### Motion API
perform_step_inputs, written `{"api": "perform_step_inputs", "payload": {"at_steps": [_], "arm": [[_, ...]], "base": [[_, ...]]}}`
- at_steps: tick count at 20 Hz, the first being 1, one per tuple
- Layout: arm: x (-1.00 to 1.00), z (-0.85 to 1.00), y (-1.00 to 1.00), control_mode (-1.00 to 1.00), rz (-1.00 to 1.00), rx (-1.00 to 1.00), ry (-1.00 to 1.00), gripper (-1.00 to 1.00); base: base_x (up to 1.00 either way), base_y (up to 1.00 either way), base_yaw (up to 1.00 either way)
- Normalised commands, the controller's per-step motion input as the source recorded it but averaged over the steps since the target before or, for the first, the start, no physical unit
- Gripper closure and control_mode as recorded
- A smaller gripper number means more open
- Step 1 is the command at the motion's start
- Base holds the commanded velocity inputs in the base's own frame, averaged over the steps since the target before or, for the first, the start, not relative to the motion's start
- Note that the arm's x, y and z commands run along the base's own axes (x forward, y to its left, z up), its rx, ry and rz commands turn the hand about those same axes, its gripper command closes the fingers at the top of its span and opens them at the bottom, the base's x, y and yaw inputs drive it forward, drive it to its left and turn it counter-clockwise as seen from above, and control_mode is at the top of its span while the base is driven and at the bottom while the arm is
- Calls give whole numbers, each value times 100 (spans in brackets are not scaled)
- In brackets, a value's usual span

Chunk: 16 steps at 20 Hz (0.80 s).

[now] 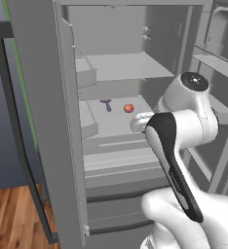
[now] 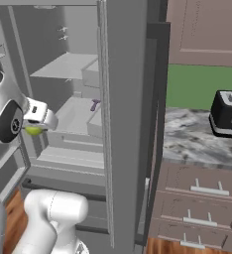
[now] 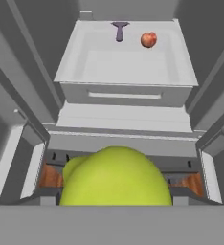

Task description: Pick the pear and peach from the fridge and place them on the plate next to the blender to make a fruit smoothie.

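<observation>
pear (image 3: 115,176) gripped in claw (image 2: 34,130)

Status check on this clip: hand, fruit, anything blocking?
Hand shut on pear, in front of open fridge. Peach on shelf beside purple T-shaped object. Nothing blocking.

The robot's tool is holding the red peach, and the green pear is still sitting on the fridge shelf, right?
No, they're swapped. In the hand view the tool holds the yellow-green pear, while the red peach sits on the fridge shelf beside a small purple object.
</observation>
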Motion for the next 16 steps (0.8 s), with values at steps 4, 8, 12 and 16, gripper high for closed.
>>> {"api": "perform_step_inputs", "payload": {"at_steps": [4,8,12,16], "arm": [[-15,-2,35,-100,0,0,-4,100],[-8,0,1,-100,0,0,-1,100],[0,0,0,100,0,0,0,100],[0,0,0,100,0,0,0,100]], "base": [[0,0,0],[0,0,0],[-85,0,0],[-95,0,-5]]}}
